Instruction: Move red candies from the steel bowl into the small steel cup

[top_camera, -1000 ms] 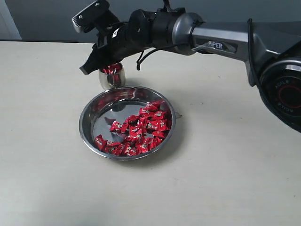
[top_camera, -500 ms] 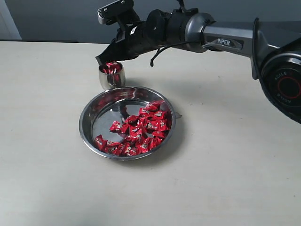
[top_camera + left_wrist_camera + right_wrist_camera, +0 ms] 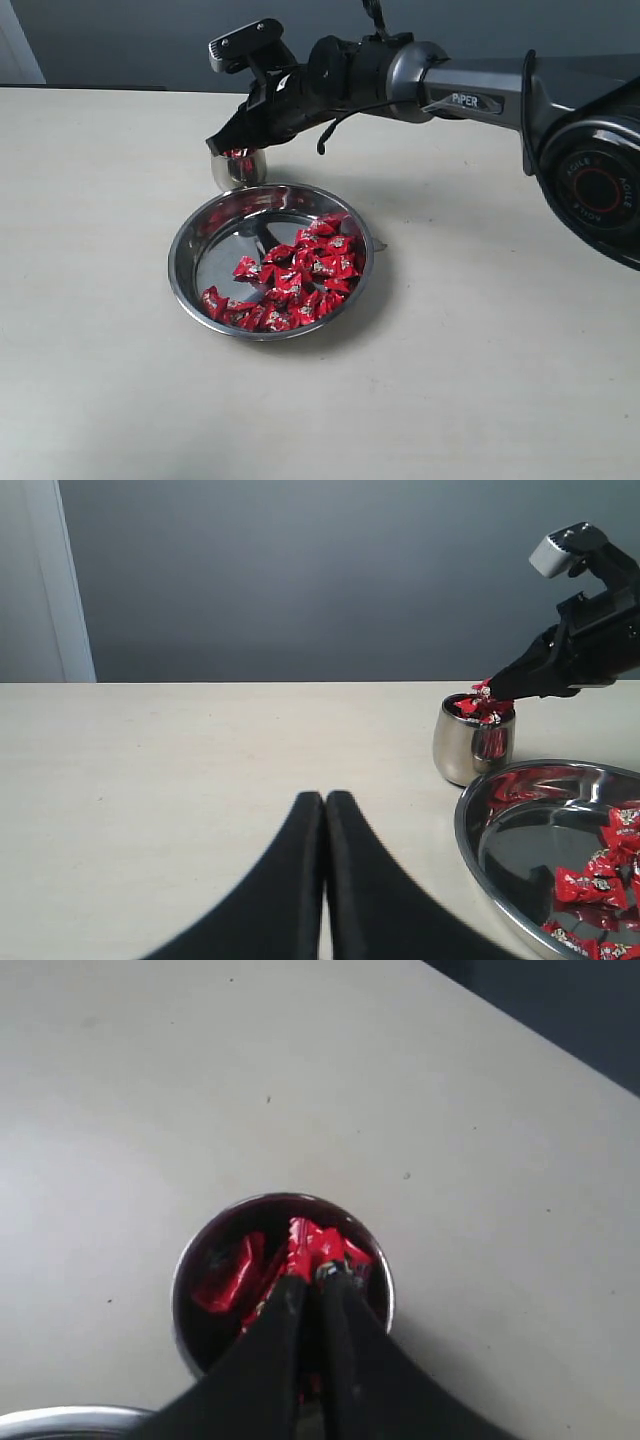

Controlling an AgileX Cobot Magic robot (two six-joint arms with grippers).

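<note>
**One candy pinched over the cup, many more wait in the bowl**

The right gripper (image 3: 312,1280) has its fingers pressed together on one candy (image 3: 310,1243), directly above the mouth of the cup (image 3: 238,172). The cup already holds several red pieces and looks nearly full. It stands on the table (image 3: 480,350), just beside the rim of the bowl (image 3: 173,262).

The other candies (image 3: 295,280) lie in a loose pile in the bowl, mostly on the side away from the cup. The left gripper (image 3: 325,798) is closed on nothing, well above the table.

I judge each piece to be very light, with a crinkled wrapper that is probably slippery and gives a little under pressure. The safest hold seems to be across the thick middle, not the thin wrapper ends. The wrappers are shiny red with small white marks.
</note>
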